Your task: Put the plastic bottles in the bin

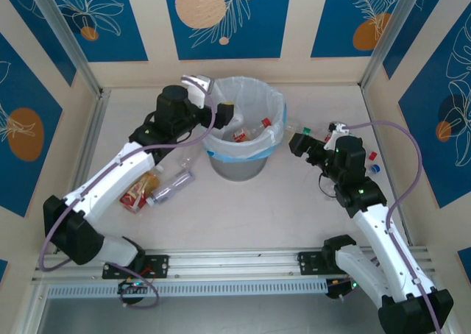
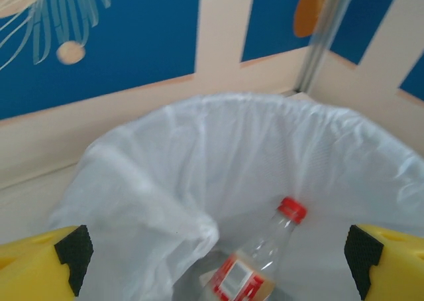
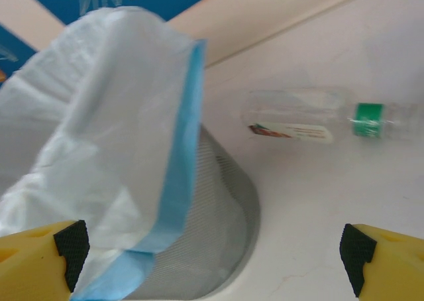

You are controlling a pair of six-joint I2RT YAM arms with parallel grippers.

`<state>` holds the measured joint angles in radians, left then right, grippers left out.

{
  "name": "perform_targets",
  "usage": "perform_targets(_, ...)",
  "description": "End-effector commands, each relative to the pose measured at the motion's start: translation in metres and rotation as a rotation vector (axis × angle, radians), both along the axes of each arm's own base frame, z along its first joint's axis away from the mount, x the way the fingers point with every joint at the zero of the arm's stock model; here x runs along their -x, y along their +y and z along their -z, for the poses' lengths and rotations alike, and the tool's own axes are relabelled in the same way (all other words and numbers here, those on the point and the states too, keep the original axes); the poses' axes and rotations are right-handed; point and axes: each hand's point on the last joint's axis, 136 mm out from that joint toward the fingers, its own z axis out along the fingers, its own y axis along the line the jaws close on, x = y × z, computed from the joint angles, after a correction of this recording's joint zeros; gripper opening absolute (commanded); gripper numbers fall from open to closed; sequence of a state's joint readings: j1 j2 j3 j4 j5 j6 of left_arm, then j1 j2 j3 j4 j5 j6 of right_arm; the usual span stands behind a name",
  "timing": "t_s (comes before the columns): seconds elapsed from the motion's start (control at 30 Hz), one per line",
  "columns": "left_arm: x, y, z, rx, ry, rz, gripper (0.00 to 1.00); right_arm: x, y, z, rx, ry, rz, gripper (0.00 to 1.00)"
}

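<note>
Looking into a booth of cream walls point(image 1: 300, 18) carrying blue panels point(image 1: 228, 18) printed with pale leaves and orange discs, with metal posts point(image 1: 60, 34) running up the back corners

Resting everything on a pale, matte desk point(image 1: 243, 216), ending near the arm bases in a slotted aluminium rail point(image 1: 235, 264)

Standing upright toward the back middle of that desk: the bin point(image 1: 237, 171), grey mesh below, a white bag with a blue edge draping over its rim

Hovering over the bin's left rim with the left hand point(image 2: 218, 250), fingers spread wide, released, grasping nothing

Hanging just right of the bin with the right hand point(image 3: 215, 248), likewise released and empty

Lying inside the bag, a red-capped bottle point(image 2: 265, 248) with a red label

Lying on its side on the desk just right of the bin, a green-capped bottle point(image 3: 298, 115)

Lying left of the bin beside the left arm, a red-labelled bottle point(image 1: 138, 193) and a clear bottle point(image 1: 171, 186), close together

Sitting by the right wall, small red and blue pieces point(image 1: 374, 157), too small for telling what
</note>
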<state>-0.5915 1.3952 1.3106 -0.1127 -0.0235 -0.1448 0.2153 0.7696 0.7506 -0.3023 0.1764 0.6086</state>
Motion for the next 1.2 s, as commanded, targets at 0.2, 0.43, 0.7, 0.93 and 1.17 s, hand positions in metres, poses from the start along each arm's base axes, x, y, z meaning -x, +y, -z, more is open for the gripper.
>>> perform_targets(0.2,0.024,0.068,-0.001,0.120,-0.017,-0.292,0.99,0.006,-0.062,0.038,-0.036,0.295,0.227,0.99)
perform_targets(0.43,0.019,0.109,0.023,0.067,-0.021,-0.511,0.99,0.008,-0.114,0.079,-0.127,0.475,0.457,0.99)
perform_targets(0.7,0.014,0.129,0.050,0.027,-0.005,-0.619,0.99,0.024,-0.153,0.113,-0.062,0.654,0.556,1.00)
perform_targets(0.93,0.017,0.139,0.060,-0.002,0.009,-0.643,0.99,0.037,-0.178,0.156,-0.060,0.838,0.668,0.99)
perform_targets(1.17,0.033,0.153,0.068,0.016,0.021,-0.658,0.99,0.032,-0.181,0.180,-0.119,0.975,0.738,0.99)
